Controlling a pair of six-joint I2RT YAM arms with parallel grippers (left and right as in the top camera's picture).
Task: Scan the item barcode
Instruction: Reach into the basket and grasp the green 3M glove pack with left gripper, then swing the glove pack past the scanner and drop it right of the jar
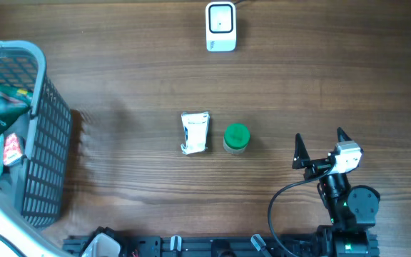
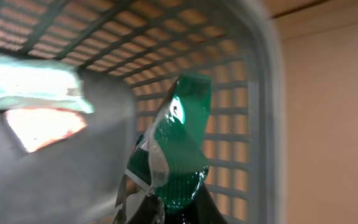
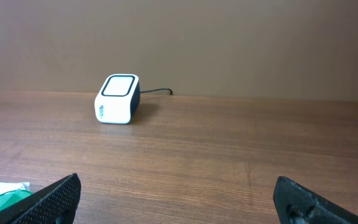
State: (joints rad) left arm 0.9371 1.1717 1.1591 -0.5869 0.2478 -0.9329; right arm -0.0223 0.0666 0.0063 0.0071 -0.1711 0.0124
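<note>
- Currently, the left gripper (image 2: 166, 213) is lifting a packet up out of the grey basket (image 1: 48, 135), which is sitting at the 9 o'clock edge of the table (image 1: 134, 78).
- Its fingers are pressing together and appear to be pinching the lower edge of the green foil packet (image 2: 179, 149). The contact point is lying at the very bottom of the left wrist view and is hard to make out.
- The packet is being held up in the air by the left gripper. It is looking glossy and dark green, with fine ribbed lines across its face, a crumpled silver inner edge curling at 7 o'clock, and a bright glare spot near its top.
- No barcode is showing on the face that is turned to the camera.
- A red-and-white packet (image 2: 42, 124) is lying blurred at 9 o'clock from the green one.
- The white scanner (image 1: 220, 27) is sitting at 12 o'clock on the table, with its cable trailing off behind it.
- A white pouch (image 1: 195, 133) and a green-lidded jar (image 1: 236, 138) are resting side by side at table centre, the jar at 3 o'clock from the pouch.
- The right gripper (image 1: 320, 141) is hovering at 4 o'clock with its fingers spread wide, gripping nothing and facing the scanner.
</note>
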